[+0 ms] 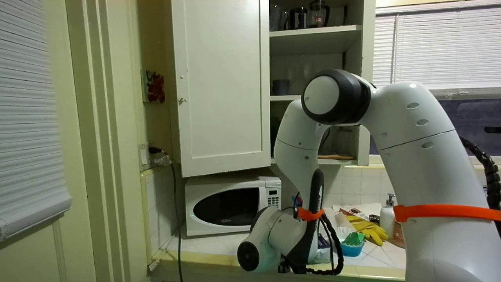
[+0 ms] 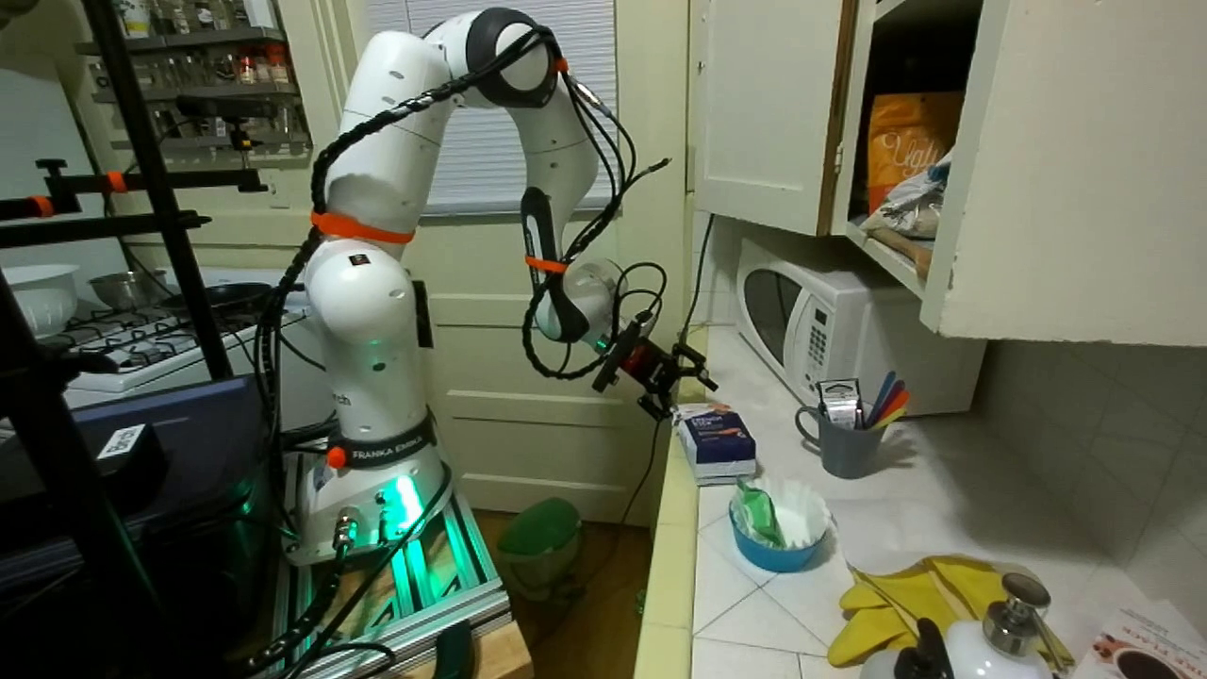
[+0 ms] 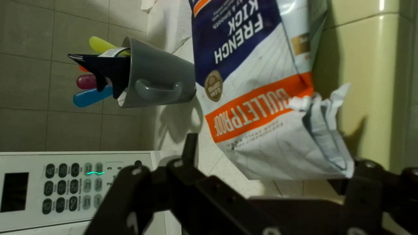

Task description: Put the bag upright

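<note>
Approach stage, we judge: the soft, dark blue, white and orange printed bag (image 3: 258,85) lies flat on the white-tiled counter (image 2: 754,627), in front of the boxy white microwave (image 2: 858,325) and apart from it, crumpled white mouth (image 3: 326,137) at the end nearer the microwave. Not upright, so the main step is not yet done. We note the black two-fingered gripper (image 2: 688,398) hanging in front of the microwave, at that mouth end, jaws wide, nothing clamped. In the wrist view the mouth's edge appears up against one finger; whether they touch, we cannot tell. Next, as we read it: settle a finger on each side of the mouth, close on enough material to hold, then raise that end and tip the bag about its base, which lies away from the microwave. Soft walls may fold, so we would want a slow lift and the base set square before letting go. We would also watch the tapered grey mug (image 2: 851,453) near the microwave, close enough, we think, to be knocked by a careless swing.
</note>
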`<state>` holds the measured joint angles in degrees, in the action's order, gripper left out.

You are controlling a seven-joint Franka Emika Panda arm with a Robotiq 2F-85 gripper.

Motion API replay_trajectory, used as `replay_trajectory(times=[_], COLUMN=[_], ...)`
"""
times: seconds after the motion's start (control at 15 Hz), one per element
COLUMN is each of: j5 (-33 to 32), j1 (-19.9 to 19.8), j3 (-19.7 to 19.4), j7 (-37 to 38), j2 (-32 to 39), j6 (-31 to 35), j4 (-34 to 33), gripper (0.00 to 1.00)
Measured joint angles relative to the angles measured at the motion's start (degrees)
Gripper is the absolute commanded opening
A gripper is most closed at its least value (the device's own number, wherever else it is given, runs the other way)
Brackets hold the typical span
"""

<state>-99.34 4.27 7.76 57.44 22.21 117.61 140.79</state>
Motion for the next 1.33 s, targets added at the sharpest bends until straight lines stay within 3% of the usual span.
replay_trajectory(times=[0.4, 0.53, 0.93, 1.13, 1.33], j5=[0.0, 0.0, 0.0, 1.6, 7.1], j1=[-0.8, -0.8, -1.0, -1.4, -2.5], j3=[-0.3, -0.4, -0.4, -0.3, -0.7], j7=[0.7, 1.2, 4.0, 7.5, 8.6], j2=[0.0, 0.0, -1.7, -7.5, -15.7], j6=[0.0, 0.0, 0.0, 0.8, 5.8], j4=[-0.6, -0.6, -0.2, 2.2, 5.5], gripper=[0.11, 0.00, 0.03, 0.02, 0.02])
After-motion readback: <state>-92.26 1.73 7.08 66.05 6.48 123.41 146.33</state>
